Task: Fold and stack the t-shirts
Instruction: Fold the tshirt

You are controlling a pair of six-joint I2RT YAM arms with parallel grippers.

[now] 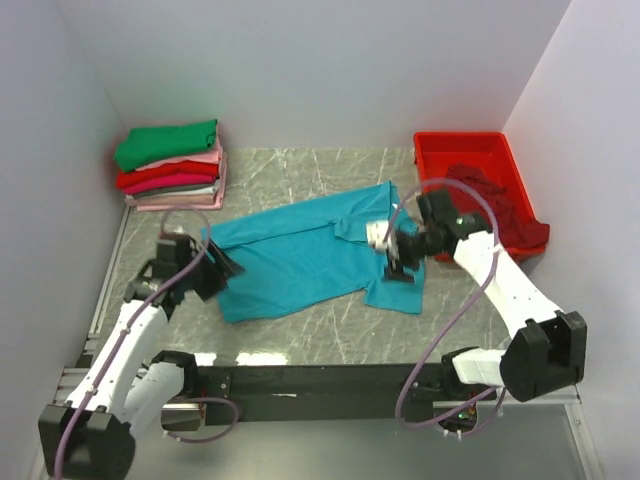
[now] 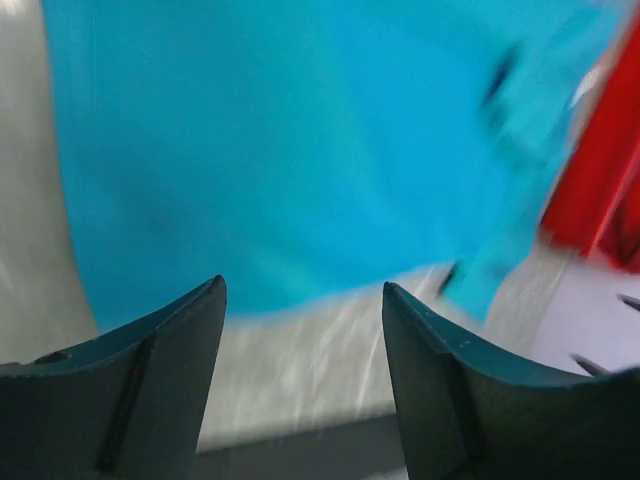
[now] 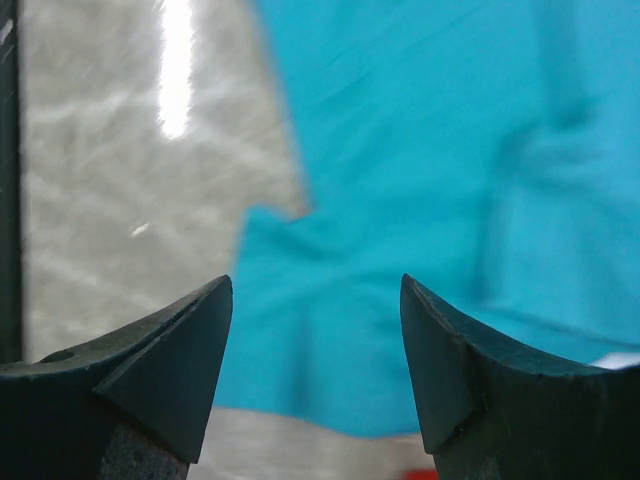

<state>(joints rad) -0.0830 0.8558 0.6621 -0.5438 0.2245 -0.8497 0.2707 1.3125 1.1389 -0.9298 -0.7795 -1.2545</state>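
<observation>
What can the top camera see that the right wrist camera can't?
Only the top view shows the stack of folded cloth t-shirts, green on top. Only the right wrist view shows the right gripper close up, open. Both show the teal-blue cloth t-shirt spread on the grey marbled table.

The teal-blue t-shirt [image 1: 300, 255] spread mid-counter is one plain colour, and the counter [image 1: 300, 175] beneath it is grey and stone-patterned with pale, whitish veins. In the stack at the far left corner the green shirt [image 1: 165, 143] lies on top, over the pink shirt [image 1: 205, 157], the red shirt [image 1: 150, 178] and the grey shirt [image 1: 195, 190], each a single flat colour. At the far right corner the tray [image 1: 470, 148] is bright red, and the maroon shirt [image 1: 495, 205] in it is dark, almost wine-coloured.
</observation>
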